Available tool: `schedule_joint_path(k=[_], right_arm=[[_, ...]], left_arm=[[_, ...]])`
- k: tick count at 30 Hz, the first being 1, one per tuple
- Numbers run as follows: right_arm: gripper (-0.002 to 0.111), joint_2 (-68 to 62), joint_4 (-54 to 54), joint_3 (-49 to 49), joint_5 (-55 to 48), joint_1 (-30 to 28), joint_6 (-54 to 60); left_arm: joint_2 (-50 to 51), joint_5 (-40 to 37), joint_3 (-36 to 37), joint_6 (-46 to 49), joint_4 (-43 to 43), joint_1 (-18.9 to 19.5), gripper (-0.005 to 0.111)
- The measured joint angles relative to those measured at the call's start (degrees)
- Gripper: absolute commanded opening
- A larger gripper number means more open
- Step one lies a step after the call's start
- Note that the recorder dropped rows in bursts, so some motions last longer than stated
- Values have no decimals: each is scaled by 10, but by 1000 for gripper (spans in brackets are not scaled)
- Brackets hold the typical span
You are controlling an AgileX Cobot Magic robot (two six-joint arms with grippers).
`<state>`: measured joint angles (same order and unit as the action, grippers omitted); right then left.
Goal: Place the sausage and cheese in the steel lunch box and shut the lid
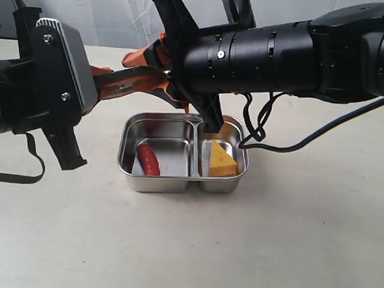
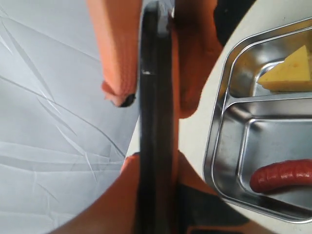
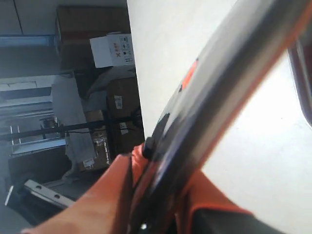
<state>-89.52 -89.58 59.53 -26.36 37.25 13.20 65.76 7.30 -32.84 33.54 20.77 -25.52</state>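
Only the left pincer is clamped on the lid (image 2: 155, 112), holding it in the air. The left pincer (image 2: 156, 163) bites 1 edge and the right pincer (image 3: 163, 170) is closing on the opposite side. Below them the steel lunch box (image 1: 170, 184) sits uncovered on the worktop (image 1: 270, 253). The sausage (image 1: 148, 160) lies in the compartment on the left pincer's side, the cheese (image 1: 221, 160) in the other.

A pale matte table (image 1: 289, 254) fills the exterior view; a creased white sheet (image 1: 102, 8) hangs behind it; beyond the table's edge, the right wrist view shows a dim room, where a white printed carton (image 3: 111, 50) sits among brown cardboard boxes (image 3: 122, 97); finer detail there is blurred.
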Motion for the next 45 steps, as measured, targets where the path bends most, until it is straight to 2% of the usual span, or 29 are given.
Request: schedule_joint_path(k=[1, 9, 12, 18, 20, 27, 33, 40, 45], right_arm=[[-1, 0, -5, 0, 7, 0, 4], [0, 0, -31, 0, 29, 1, 103], [-1, 0, -36, 0, 39, 4, 126], [-1, 0, -27, 0, 54, 5, 156], [-1, 0, -14, 0, 76, 3, 176], [-1, -2, -8, 0, 75, -42, 205], [-1, -2, 5, 0, -31, -119, 228], [-1, -16, 63, 0, -256, -251, 267], [-1, -55, 106, 0, -353, -299, 300]], left_arm=[[0, -1, 0, 0, 0, 0, 0], [1, 1, 0, -5, -17, -1, 2], [4, 2, 0, -3, -47, -2, 13], [6, 2, 0, -17, -61, -5, 52], [6, 4, 0, -33, -62, -6, 56], [6, -1, 0, -48, -69, -6, 57], [6, -11, 0, -49, -88, -6, 53], [6, 33, 0, -50, -255, 31, 53], [6, 67, -4, -51, -353, 57, 52]])
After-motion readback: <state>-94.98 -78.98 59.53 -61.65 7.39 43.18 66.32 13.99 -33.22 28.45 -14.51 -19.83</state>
